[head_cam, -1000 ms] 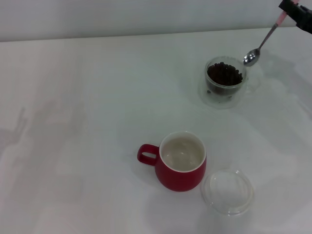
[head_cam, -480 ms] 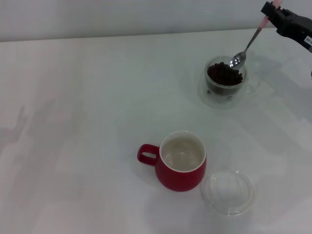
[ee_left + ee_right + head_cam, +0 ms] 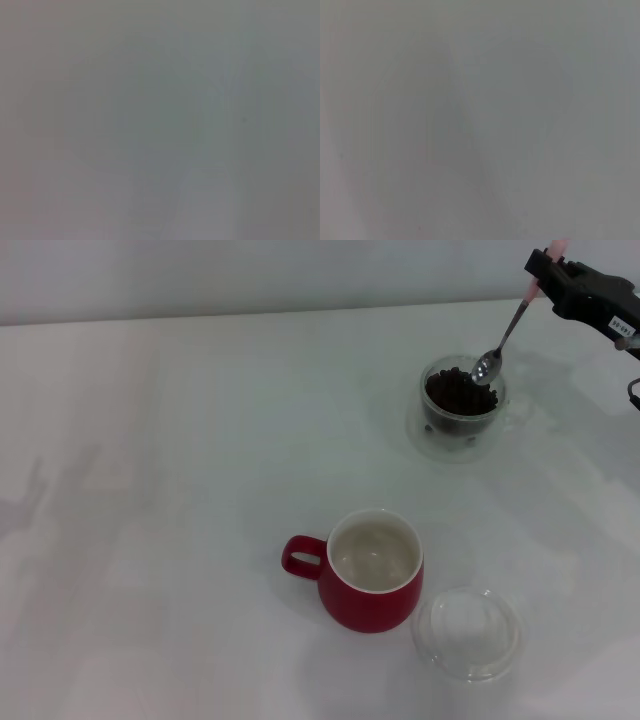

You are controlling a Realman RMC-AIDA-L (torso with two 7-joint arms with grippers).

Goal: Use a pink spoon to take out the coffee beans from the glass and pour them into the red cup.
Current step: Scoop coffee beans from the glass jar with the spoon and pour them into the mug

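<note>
**Spoon bowl at the glass, red cup standing empty**

Head view, left to right. The left side of the white counter [image 3: 150, 490] carries nothing but faint shadows. The left pincer is not in view anywhere, and the left wrist view is a flat grey blur with nothing to make out.

Near the front, a little right of centre: the red cup [image 3: 368, 572], upright, loop handle pointing to the left, cream inside showing no beans. Just beside it to the right, close but apart as far as can be told, lies a shallow clear round dish [image 3: 467, 633] flat on the counter.

Farther back and to the right, well apart from the cup: the glass [image 3: 462, 407], upright, with the coffee beans [image 3: 458, 393] heaped dark inside it up near the rim. The pink spoon [image 3: 503, 339] slants down from upper right, its metal bowl sitting at the far right of the glass mouth, over or touching the beans; which cannot be told.

Far right, top corner: the right pincer [image 3: 545, 268], dark, clamped on the pale pink handle end of the spoon, above and behind the glass. The right wrist view is grey blur too.
</note>
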